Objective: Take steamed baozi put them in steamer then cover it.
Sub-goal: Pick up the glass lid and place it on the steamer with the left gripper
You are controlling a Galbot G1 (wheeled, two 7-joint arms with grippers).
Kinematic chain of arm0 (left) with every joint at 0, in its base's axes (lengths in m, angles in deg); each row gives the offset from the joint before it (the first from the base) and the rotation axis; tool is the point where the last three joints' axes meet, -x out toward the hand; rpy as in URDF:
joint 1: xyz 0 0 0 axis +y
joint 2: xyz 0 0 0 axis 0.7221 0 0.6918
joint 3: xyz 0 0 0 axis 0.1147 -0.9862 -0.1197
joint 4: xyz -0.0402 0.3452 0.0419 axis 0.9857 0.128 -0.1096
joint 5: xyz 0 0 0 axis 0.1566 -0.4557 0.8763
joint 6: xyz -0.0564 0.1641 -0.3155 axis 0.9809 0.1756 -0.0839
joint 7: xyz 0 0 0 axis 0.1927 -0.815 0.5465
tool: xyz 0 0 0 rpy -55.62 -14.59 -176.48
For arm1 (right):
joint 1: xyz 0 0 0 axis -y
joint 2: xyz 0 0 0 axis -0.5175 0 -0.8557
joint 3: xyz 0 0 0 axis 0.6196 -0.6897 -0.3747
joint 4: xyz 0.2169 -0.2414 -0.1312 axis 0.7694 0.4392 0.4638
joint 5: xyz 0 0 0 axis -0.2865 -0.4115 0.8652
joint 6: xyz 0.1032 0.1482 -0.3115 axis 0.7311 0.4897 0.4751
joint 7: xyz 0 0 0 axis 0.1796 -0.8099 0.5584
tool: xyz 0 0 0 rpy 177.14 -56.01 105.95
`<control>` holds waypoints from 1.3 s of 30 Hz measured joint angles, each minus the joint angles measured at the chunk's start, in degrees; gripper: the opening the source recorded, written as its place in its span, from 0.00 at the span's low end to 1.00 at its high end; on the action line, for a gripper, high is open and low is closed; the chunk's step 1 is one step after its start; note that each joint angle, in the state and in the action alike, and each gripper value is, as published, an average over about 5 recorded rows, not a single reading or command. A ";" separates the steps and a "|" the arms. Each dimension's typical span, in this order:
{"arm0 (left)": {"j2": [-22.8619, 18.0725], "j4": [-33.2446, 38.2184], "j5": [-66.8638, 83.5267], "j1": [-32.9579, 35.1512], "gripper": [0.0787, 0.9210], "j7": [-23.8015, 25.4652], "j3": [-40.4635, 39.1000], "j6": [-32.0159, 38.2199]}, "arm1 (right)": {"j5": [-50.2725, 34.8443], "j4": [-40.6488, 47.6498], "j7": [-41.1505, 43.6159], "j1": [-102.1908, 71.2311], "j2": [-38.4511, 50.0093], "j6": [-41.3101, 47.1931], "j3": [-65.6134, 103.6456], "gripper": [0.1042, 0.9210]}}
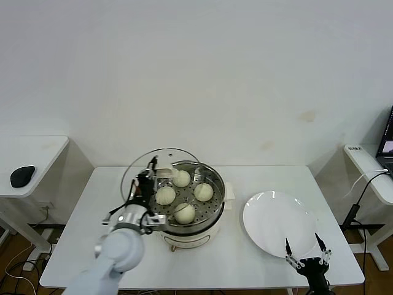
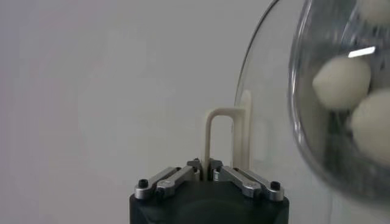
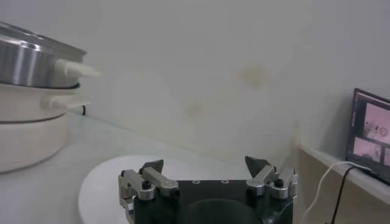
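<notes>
The steel steamer stands at the table's middle on its white base. Several cream-white baozi lie on its perforated tray; some show in the left wrist view. My left gripper is shut on the white bar handle of the clear glass cover. It holds the cover in the air above the steamer's left part, its right side over the pot. My right gripper is open and empty at the table's front right, by the plate.
A flat white plate lies right of the steamer; it also shows in the right wrist view, with the steamer beyond. Side desks stand at both sides: a black mouse on the left, a screen on the right.
</notes>
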 measured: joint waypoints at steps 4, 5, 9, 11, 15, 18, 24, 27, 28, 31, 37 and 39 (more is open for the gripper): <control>-2.28 -1.99 -2.17 -1.60 0.08 0.50 -2.92 0.04 | 0.23 -0.01 0.03 -0.04 0.17 0.13 0.03 0.88; -2.84 -2.52 -2.73 -1.88 0.08 0.58 -3.54 0.09 | 0.26 0.00 0.03 -0.04 0.20 0.15 0.06 0.88; -4.60 -4.52 -4.78 -2.57 0.08 0.86 -5.29 0.39 | 0.35 0.17 0.05 -0.09 0.38 0.16 0.25 0.88; -5.05 -5.26 -5.55 -2.72 0.08 0.97 -5.72 0.52 | 0.38 0.30 0.06 -0.16 0.45 0.14 0.33 0.88; -5.43 -5.98 -6.56 -2.75 0.08 1.18 -6.07 0.75 | 0.54 0.59 0.07 -0.24 0.46 0.06 0.36 0.88; -5.49 -6.15 -7.08 -2.55 0.08 1.35 -6.10 0.89 | 0.69 0.71 0.07 -0.27 0.44 -0.01 0.33 0.88; -5.99 -6.42 -8.01 -1.81 0.08 1.31 -6.36 1.20 | 0.82 0.60 0.08 -0.38 0.47 -0.13 0.24 0.88; -6.11 -6.86 -8.30 -1.60 0.08 1.27 -6.34 1.38 | 0.84 0.51 0.12 -0.52 0.50 -0.17 0.23 0.88; -6.11 -7.00 -8.38 -1.58 0.08 1.26 -6.31 1.44 | 0.84 0.49 0.13 -0.55 0.51 -0.18 0.24 0.88; -6.21 -7.41 -8.57 -1.66 0.08 1.15 -6.21 1.63 | 0.86 0.48 0.14 -0.64 0.50 -0.23 0.24 0.88; -6.35 -8.02 -8.65 -2.13 0.08 0.95 -5.98 1.90 | 0.87 0.60 0.17 -0.74 0.54 -0.36 0.25 0.88; -6.46 -8.11 -8.53 -2.12 0.08 0.91 -5.97 1.98 | 0.90 0.67 0.19 -0.73 0.51 -0.38 0.24 0.88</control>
